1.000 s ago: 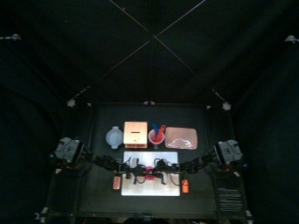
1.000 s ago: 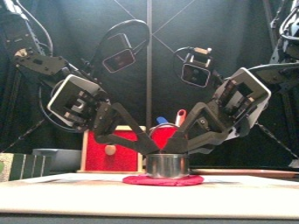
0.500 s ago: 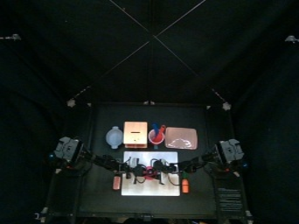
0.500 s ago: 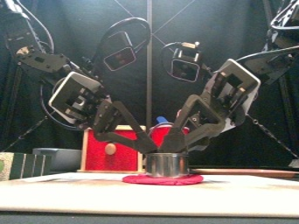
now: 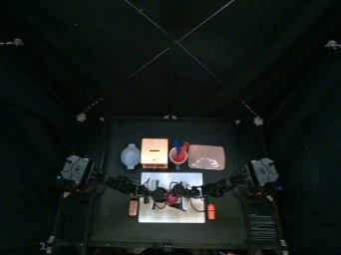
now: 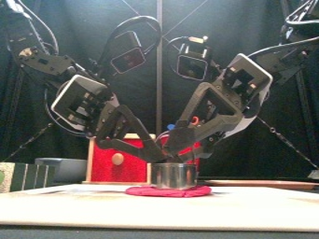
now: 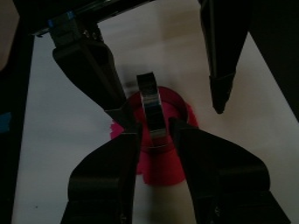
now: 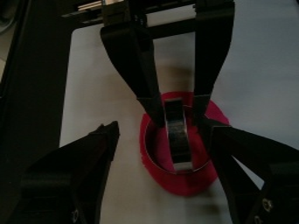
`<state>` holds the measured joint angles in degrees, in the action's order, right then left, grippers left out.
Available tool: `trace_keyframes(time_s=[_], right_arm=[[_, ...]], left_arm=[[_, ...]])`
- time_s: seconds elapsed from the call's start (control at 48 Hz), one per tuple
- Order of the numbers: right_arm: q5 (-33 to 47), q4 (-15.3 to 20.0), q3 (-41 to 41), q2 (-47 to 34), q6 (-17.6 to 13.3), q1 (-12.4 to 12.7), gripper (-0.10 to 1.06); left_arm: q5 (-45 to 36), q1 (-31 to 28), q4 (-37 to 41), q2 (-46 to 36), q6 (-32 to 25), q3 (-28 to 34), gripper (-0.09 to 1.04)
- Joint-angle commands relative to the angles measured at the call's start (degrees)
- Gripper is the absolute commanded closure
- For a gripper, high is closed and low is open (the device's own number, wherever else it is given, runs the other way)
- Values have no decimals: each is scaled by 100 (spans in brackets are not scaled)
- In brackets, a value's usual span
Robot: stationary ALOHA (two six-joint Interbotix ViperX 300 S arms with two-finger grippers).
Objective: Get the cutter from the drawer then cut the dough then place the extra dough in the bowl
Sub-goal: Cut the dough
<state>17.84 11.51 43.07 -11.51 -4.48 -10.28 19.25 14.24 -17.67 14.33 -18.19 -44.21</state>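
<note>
change: right arm is higher and swung in toward the middle compared with a second ago. The right tool (image 8: 163, 129) is now spread wide on either side of the cutter (image 6: 174, 175), with no contact that I can see. Left tool has opened and risen a little; cutter and dough have slid slightly left.
meaning: the cutter is out of the drawer and on the dough, so this is the cut step. My read is that the right arm is lining up to steady or press. Extra dough not lifted yet.
left tool (image 7: 152, 144): open around the cutter, which stands upright.
dough (image 6: 169, 191): flat pink-red disc under the cutter, with its rim showing all round. It lies on the white board (image 5: 170, 214) at the front middle of the table (image 5: 100, 214).
bowl (image 5: 130, 155): back row, left of the box and well apart from the dough. Looks empty, but it's too small to be sure.
box (image 5: 156, 151): red drawer front (image 6: 115, 161); can't tell whether it's open or closed.
cup (image 5: 178, 152): red, just right of the box, with a blue knife (image 6: 171, 128) sticking up.
tray (image 5: 206, 156): pink, back right. Something pale is on it that I can't identify.
</note>
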Motion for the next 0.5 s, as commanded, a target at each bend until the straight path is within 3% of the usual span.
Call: trace_keyframes(time_s=[0.021,0.5], right_arm=[[9,0,-79,246,0,-9,-5],[-35,-105,-255,510,-9,-35,-5]], left_arm=[[-202,44,97,-123,-44,-97,16],[-193,-97,343,-545,-62,9,16]])
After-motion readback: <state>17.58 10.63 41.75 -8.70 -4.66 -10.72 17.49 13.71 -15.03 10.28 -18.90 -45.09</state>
